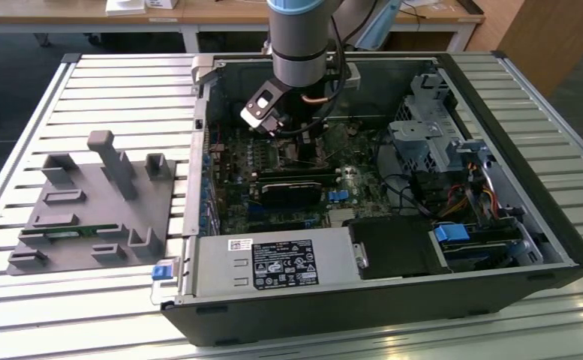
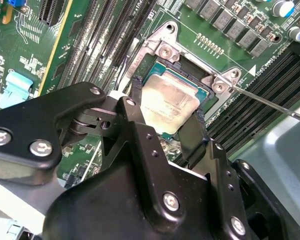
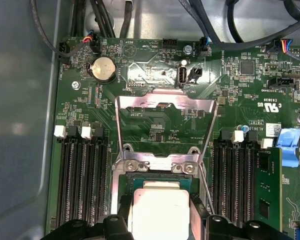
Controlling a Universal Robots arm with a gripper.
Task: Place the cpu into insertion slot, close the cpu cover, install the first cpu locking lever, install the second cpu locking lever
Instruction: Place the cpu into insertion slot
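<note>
In the exterior view our hand (image 1: 269,112) reaches into the computer case (image 1: 371,315). In the second wrist view it grasps the cpu (image 2: 171,100) between its fingers (image 2: 136,97), seated in the insertion slot (image 2: 165,50). In the first wrist view the cpu cover (image 3: 165,101) stands open beyond the hand; closing it and both locking steps are left, we judge.

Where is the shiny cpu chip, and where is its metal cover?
cpu (image 2: 167,102), second wrist view, middle of its silver-grey top.
cpu cover (image 3: 140,101), first wrist view, the open frame's bar opposite its hinge.
</note>
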